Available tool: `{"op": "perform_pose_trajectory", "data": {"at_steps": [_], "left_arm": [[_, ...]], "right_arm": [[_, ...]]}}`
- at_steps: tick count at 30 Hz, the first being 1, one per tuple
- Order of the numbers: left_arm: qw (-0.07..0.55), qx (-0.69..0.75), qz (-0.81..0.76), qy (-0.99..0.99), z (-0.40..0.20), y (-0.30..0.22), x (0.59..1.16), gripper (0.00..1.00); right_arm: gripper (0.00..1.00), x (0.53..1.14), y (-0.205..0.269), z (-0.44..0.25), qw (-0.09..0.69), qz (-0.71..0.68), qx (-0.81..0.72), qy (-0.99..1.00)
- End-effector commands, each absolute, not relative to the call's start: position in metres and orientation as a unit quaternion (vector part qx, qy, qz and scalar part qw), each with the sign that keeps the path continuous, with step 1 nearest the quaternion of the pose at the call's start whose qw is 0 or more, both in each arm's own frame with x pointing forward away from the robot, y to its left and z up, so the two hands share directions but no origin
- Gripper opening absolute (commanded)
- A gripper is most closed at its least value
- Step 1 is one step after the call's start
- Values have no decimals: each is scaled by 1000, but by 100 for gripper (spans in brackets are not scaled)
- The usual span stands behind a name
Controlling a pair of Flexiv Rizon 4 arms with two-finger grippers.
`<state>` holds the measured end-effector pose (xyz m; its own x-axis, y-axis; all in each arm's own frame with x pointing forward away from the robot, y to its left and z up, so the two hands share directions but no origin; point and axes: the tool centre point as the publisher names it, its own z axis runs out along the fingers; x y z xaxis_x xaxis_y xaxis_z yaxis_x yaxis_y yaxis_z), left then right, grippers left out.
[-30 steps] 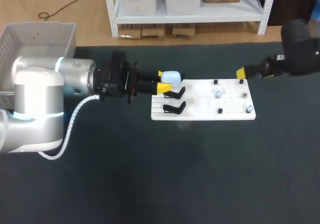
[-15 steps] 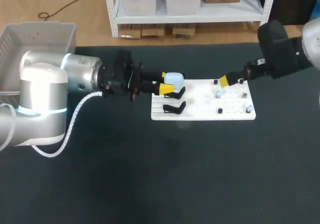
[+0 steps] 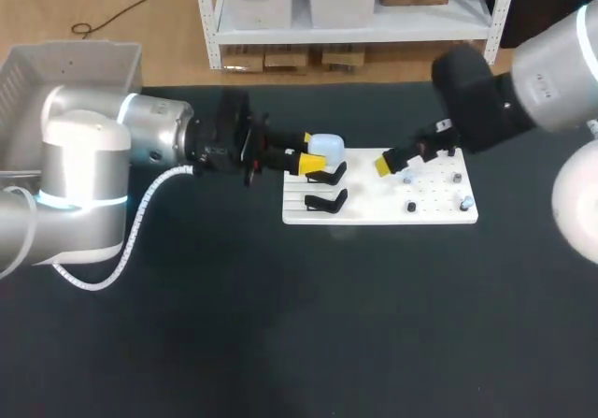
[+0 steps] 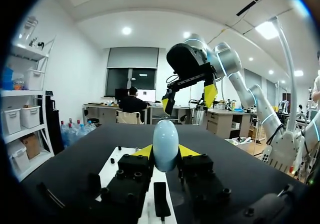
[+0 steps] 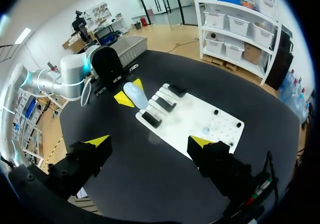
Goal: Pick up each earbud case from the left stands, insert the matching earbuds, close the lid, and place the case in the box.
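Left gripper [image 3: 308, 152] jaws clenched on earbud case [image 3: 323, 144] — right gripper [image 5: 150, 141] jaws spread wide over white board [image 3: 374, 209].

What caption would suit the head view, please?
Left claw holds a case by the stands; right claw hovers open over the board.

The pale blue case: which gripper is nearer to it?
Left. The left gripper is shut on the pale blue case; the right gripper hangs open over the white board, apart from the case.
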<state>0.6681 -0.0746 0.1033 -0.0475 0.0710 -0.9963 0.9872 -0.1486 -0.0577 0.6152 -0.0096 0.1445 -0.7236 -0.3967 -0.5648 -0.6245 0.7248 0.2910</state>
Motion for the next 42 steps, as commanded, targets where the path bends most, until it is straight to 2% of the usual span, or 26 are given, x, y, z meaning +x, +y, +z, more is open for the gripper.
{"op": "perform_pose_trajectory", "data": {"at_steps": [1,17,42], "left_arm": [[433,538,-530,492,104,-74,668,0],[438,538,-523,496,104,-73,668,0],[438,538,-523,496,104,-73,668,0]], "right_arm": [[100,618,2,142,240,224,-281,902],[100,632,33,135,226,225,-286,904],[100,661,53,124,214,203,-282,913]]}}
